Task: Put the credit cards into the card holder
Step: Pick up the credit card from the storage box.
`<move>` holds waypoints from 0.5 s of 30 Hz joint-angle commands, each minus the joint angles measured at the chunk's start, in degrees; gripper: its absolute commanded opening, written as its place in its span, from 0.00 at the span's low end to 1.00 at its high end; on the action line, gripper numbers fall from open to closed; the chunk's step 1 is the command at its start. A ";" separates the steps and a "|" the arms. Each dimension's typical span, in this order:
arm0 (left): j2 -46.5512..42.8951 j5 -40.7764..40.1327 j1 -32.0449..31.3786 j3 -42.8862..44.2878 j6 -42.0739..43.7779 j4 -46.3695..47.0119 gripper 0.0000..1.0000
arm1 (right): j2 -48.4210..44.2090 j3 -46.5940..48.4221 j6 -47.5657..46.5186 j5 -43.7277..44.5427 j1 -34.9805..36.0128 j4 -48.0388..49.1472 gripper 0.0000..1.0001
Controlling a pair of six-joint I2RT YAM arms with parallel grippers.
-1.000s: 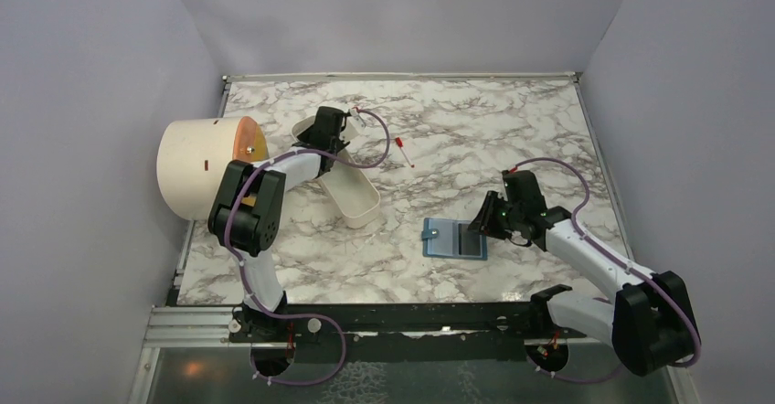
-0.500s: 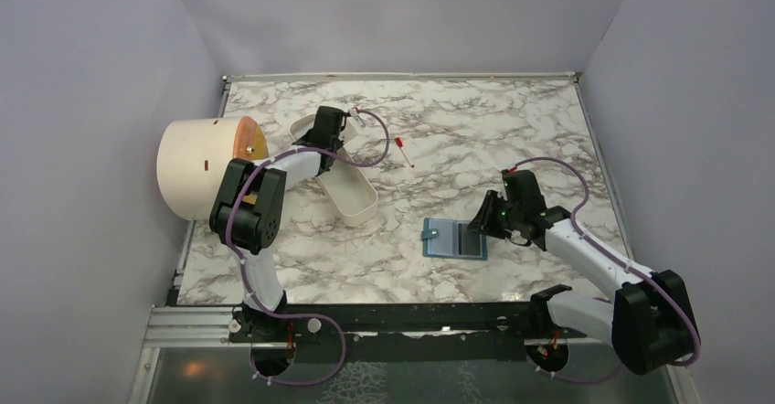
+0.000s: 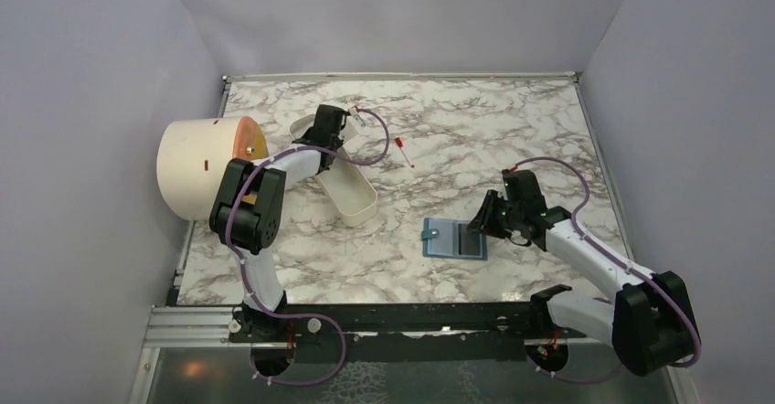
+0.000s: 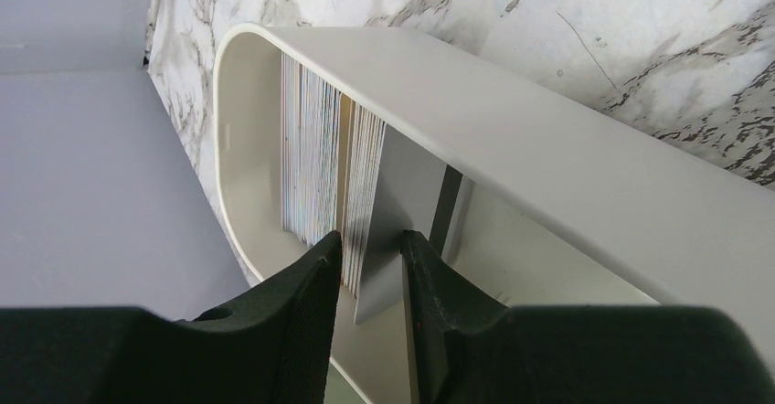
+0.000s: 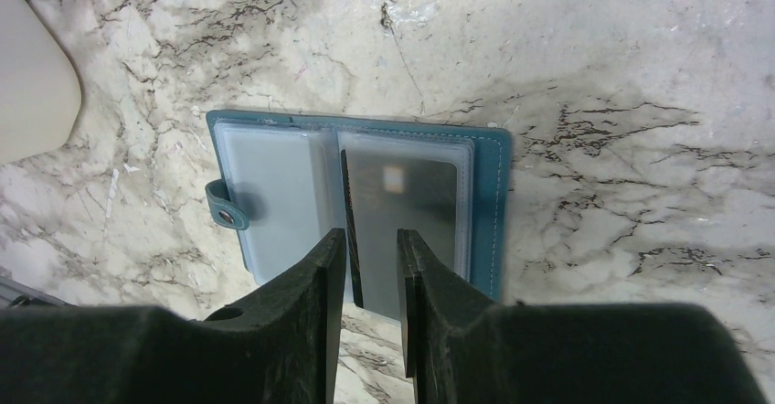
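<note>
My left end effector (image 4: 370, 271) is down inside the white tray (image 4: 548, 139), jaws narrow. A grey card (image 4: 411, 185) stands on edge between the fingers, with the near edge of the stack of cards (image 4: 315, 166) just beside the left-hand finger. From the wrist view I cannot tell whether the pads are actually clamped on that card or only close around it. In the overhead view the tray lies at upper left of centre, slanting down toward the middle, with the cream cylinder (image 3: 196, 175) on its side at the far left edge of the tabletop (image 5: 594, 57).

My right end effector (image 5: 370, 267) is narrow and empty. It tilts down over the open card holder (image 5: 274, 194), which has a dark line at the fold between the two panels. The holder lies flat, right of centre in the overhead view, with its snap tab (image 5: 225, 215) on the left side. Its right-hand pocket looks dark grey with a small pale patch.
</note>
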 commanded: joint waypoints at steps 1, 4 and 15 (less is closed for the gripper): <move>-2.75 -1.01 0.64 2.19 0.12 -0.19 0.31 | -0.45 0.99 -0.59 -0.42 0.36 1.34 0.27; -2.66 -1.24 0.64 2.42 0.20 -0.76 0.29 | -0.37 1.08 -0.66 -0.42 0.29 1.33 0.27; -3.13 -0.36 0.43 3.55 -0.52 -2.63 0.16 | -0.17 0.98 -0.58 -0.77 0.29 1.62 0.27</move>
